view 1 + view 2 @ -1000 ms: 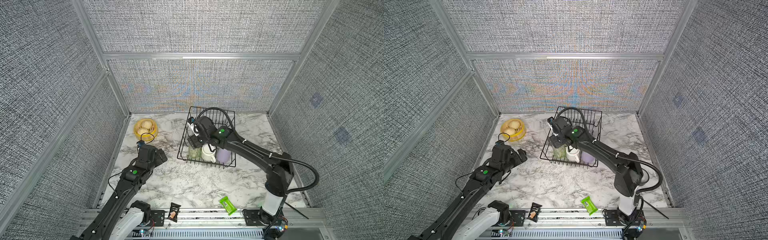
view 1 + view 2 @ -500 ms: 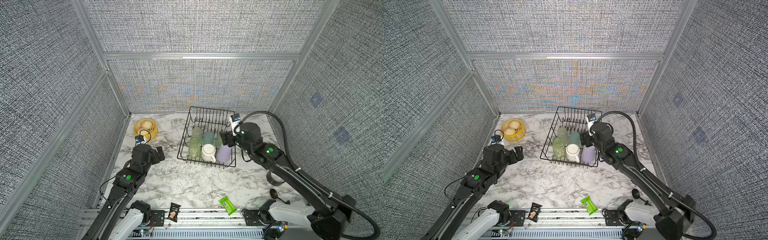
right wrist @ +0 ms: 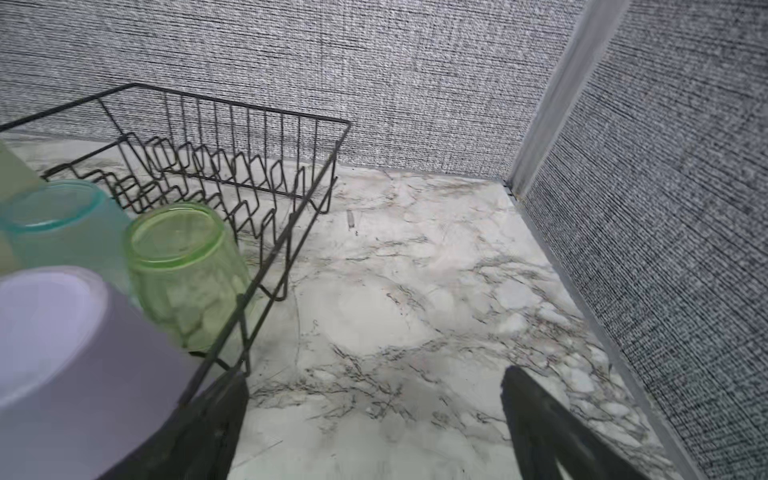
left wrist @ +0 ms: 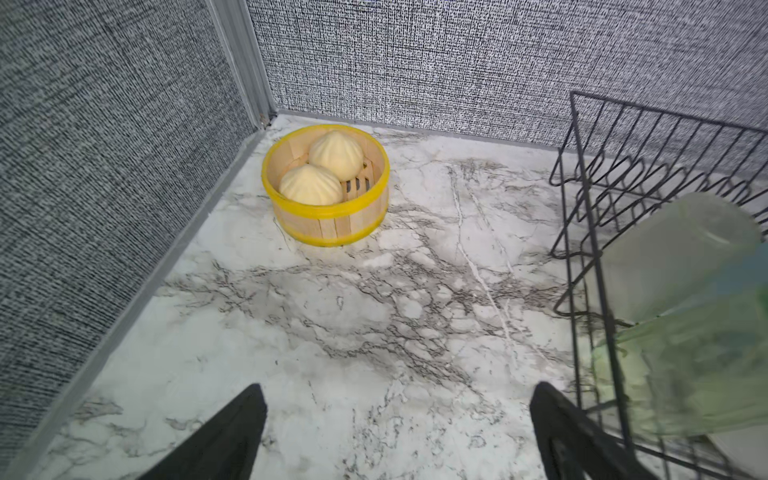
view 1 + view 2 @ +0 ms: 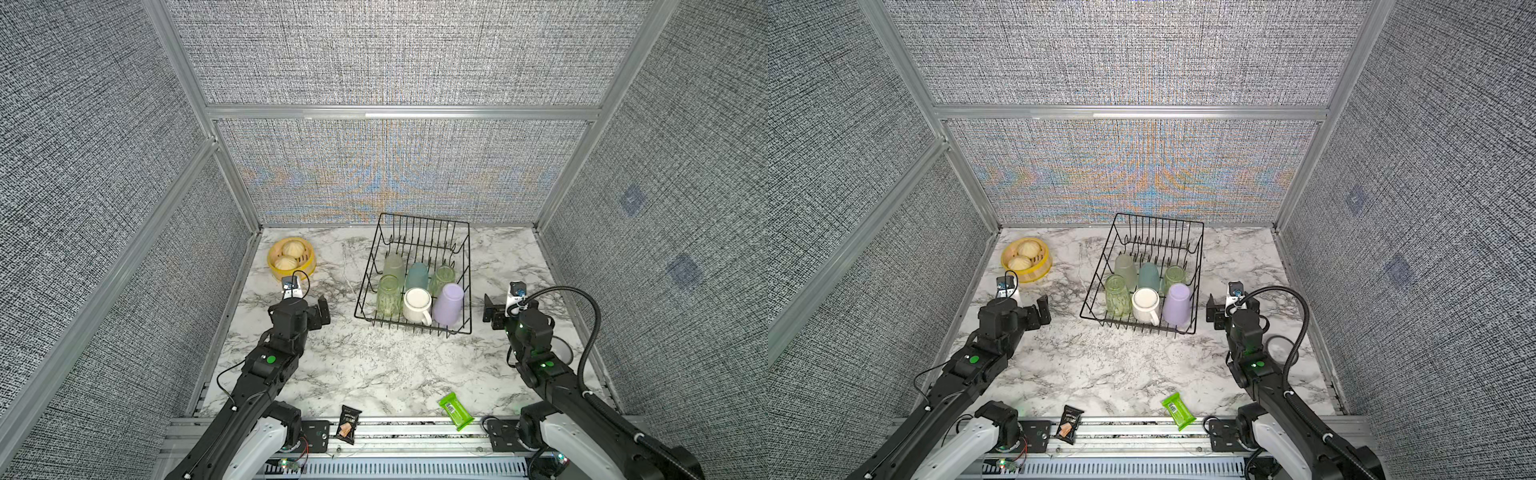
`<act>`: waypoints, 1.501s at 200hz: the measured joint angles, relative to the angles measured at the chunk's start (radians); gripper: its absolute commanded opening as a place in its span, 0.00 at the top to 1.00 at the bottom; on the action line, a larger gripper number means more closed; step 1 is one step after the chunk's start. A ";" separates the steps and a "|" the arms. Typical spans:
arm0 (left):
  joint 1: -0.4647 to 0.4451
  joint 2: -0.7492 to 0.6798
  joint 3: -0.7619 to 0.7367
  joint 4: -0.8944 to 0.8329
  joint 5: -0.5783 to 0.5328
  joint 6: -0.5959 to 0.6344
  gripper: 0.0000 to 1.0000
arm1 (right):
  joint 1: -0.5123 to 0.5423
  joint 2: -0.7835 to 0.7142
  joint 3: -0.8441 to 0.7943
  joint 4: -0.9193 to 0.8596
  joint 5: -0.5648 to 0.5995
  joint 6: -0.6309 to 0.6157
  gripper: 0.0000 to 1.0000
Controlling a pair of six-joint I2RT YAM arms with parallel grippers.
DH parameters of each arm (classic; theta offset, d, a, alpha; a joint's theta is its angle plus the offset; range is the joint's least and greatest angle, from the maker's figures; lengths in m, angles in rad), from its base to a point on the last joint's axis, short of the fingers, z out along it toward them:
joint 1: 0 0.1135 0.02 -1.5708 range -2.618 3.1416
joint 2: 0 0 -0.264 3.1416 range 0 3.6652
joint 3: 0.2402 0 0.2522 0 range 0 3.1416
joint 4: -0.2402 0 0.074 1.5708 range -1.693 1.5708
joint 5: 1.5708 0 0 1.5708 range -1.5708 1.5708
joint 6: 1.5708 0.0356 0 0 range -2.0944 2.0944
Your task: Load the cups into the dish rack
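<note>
The black wire dish rack (image 5: 424, 218) stands at the back middle of the marble table. Several cups sit upside down in it: a frosted pale cup (image 5: 393, 266), a teal one (image 5: 417, 275), two clear green tumblers (image 5: 441, 279) (image 5: 388, 295), a white mug (image 5: 417, 305) and a lavender cup (image 5: 448, 303). My left gripper (image 5: 322, 309) hovers left of the rack, open and empty (image 4: 399, 386). My right gripper (image 5: 492, 309) hangs just right of the rack, open and empty (image 3: 374, 374). In the right wrist view the lavender cup (image 3: 62, 332) and a green tumbler (image 3: 183, 266) are close by.
A round yellow steamer basket (image 5: 291, 257) with two buns sits in the back left corner. A black snack packet (image 5: 348, 423) and a green packet (image 5: 456, 410) lie at the front edge. Grey panel walls close in three sides.
My right arm has pulled out of the rack and swung to its right side, its jaws opening wider. My left arm has drawn back a little toward the front.
</note>
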 measured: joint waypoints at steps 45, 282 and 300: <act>0.000 0.028 -0.132 0.243 -0.073 0.198 0.01 | -0.090 0.202 -0.013 0.142 -0.001 0.023 0.01; 0.341 0.742 -0.190 1.011 0.222 0.277 0.01 | -0.157 0.674 0.124 0.396 -0.075 0.000 0.01; 0.348 0.741 -0.166 1.022 0.262 0.268 0.01 | -0.157 0.674 0.124 0.397 -0.075 0.002 0.01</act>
